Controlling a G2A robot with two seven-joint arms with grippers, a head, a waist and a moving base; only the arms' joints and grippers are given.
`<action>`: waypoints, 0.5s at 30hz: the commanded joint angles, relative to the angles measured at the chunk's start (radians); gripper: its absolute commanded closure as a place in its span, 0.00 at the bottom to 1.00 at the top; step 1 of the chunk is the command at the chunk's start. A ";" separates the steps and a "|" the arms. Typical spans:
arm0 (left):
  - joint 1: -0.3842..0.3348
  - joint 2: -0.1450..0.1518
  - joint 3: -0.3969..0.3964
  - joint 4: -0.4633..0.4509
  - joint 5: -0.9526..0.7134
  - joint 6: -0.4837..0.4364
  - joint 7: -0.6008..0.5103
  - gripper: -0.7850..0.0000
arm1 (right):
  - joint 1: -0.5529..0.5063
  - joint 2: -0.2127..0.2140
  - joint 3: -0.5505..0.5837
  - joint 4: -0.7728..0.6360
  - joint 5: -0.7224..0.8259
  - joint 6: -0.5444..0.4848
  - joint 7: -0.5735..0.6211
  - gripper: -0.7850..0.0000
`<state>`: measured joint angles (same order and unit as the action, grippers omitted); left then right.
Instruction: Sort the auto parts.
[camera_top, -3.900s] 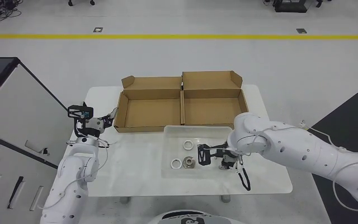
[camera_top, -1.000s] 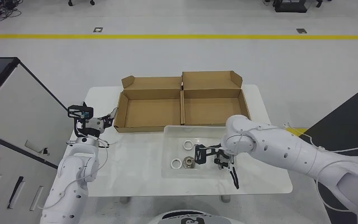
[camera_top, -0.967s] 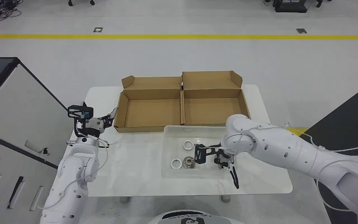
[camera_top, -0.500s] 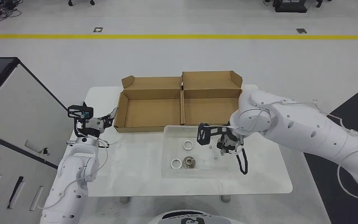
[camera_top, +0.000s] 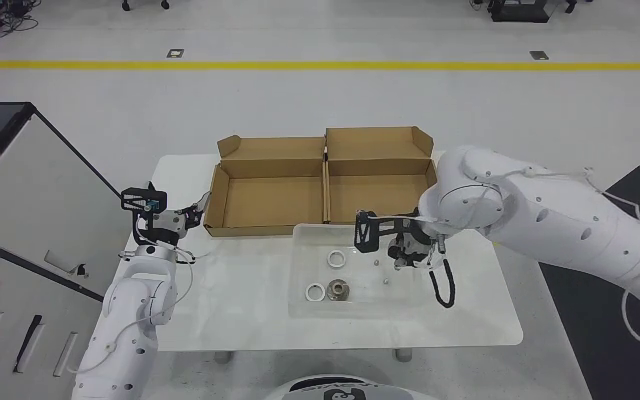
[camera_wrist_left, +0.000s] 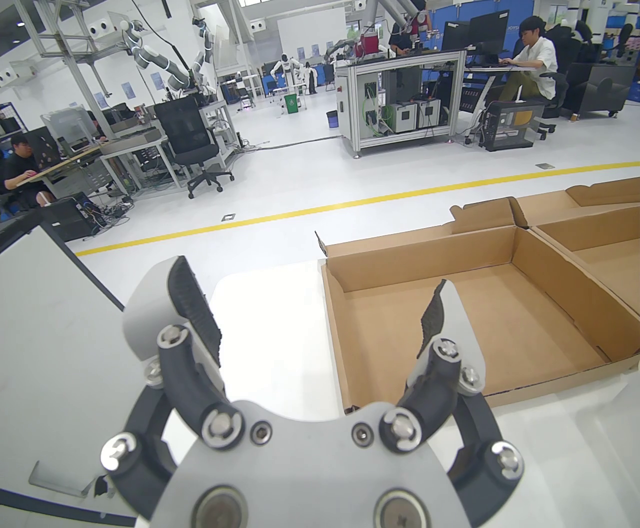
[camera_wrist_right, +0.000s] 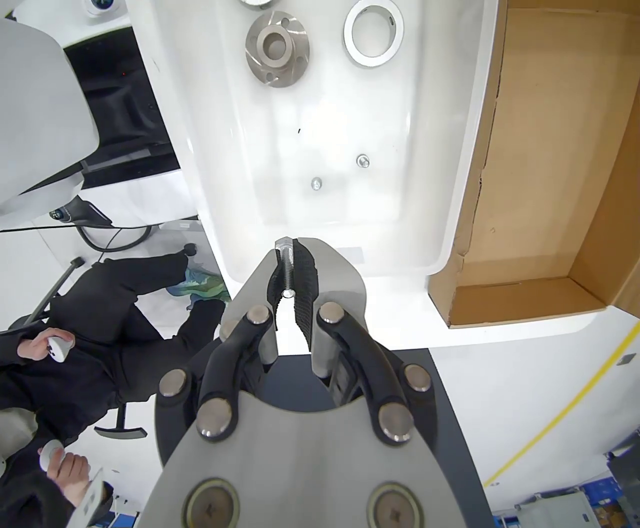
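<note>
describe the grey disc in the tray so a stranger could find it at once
On the white table, a white tray sits in front of two cardboard boxes. The disc lies by the tray edge nearest the robot, beside a ring. Unlike the two thin rings, it is darker, with a raised collar and small holes in its flange.

1. The left arm (camera_top: 140, 300) is bent at the robot's left side, with the forearm raised and the wrist pointing forward and to the right.
2. The left gripper (camera_wrist_left: 312, 300) is wide open; its ribbed pads (camera_wrist_left: 192, 310) stand far apart and hold nothing.
3. The right arm (camera_top: 520, 215) comes in from the right side with the elbow bent and the wrist turned to the left.
4. The right gripper (camera_wrist_right: 287, 260) is closed, and its fingers (camera_wrist_right: 340, 280) pinch a small threaded bolt (camera_wrist_right: 286, 257) lengthwise.
</note>
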<state>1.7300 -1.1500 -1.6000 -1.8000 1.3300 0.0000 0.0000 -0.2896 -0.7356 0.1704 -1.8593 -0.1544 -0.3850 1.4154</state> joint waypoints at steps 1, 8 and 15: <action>0.000 0.000 0.000 0.000 0.000 0.000 0.000 0.00 | -0.023 0.004 0.017 0.032 0.028 0.024 -0.080 1.00; 0.000 0.000 0.000 0.000 0.000 0.000 0.000 0.00 | -0.122 0.053 0.156 0.197 0.352 -0.001 -0.406 1.00; 0.000 0.000 0.000 0.000 0.000 0.000 0.000 0.00 | -0.232 0.078 0.235 0.244 0.571 -0.146 -0.554 1.00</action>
<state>1.7300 -1.1500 -1.6000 -1.8000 1.3300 0.0000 0.0000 -0.5137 -0.6585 0.3976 -1.6204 0.3944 -0.5128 0.8689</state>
